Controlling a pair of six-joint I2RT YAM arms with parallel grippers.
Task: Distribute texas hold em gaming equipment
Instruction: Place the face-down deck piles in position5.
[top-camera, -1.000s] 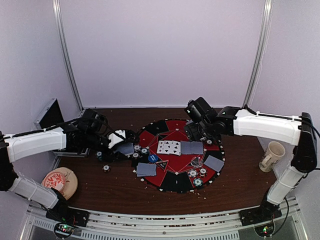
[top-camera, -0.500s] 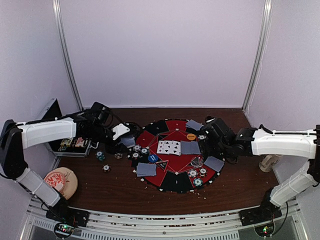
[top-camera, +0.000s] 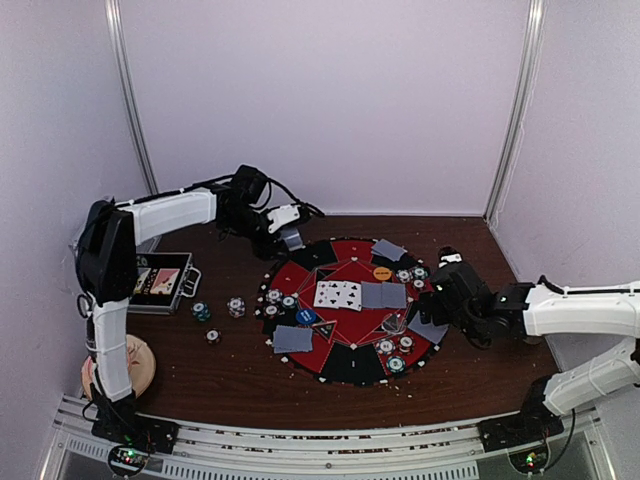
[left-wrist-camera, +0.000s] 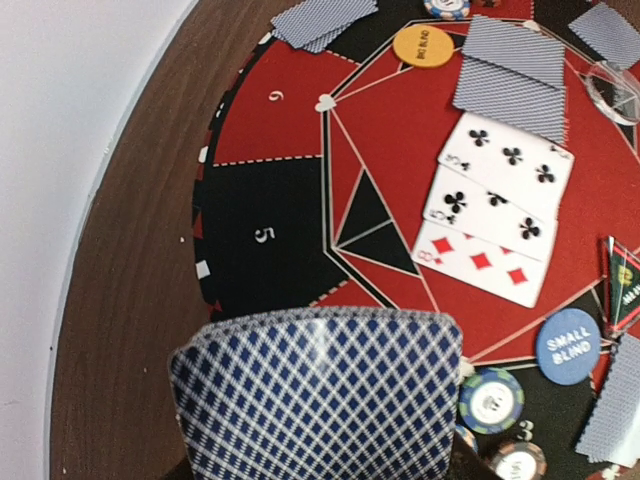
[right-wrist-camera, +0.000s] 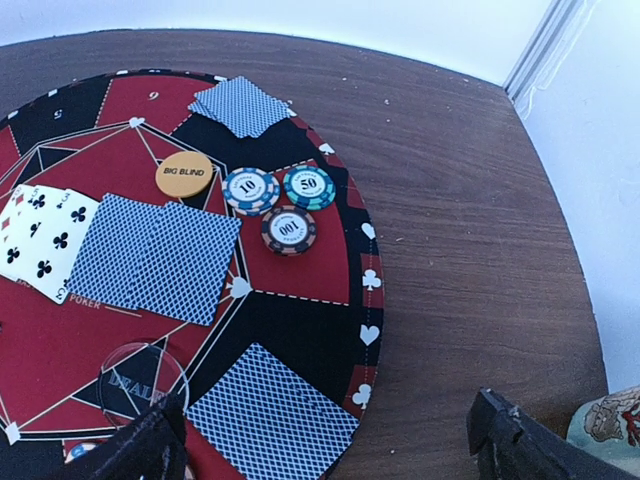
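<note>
The left arm (top-camera: 170, 212) is clad in smooth white shell links joined by bulky, rounded black joint housings. Just behind the jaws of the left gripper (top-camera: 288, 228) sits a black wrist block with a small white plate on it, and thin black cables loop off that block. The right arm (top-camera: 585, 312) is built alike: long white tubes, black elbows, and a thin black cable arching over the link behind the jaws. The right gripper (right-wrist-camera: 330, 430) shows two matte black, blunt-edged fingers (right-wrist-camera: 520, 440). Farthest from the jaws, each black base block (top-camera: 135, 432) carries a small green light (top-camera: 126, 458).
</note>
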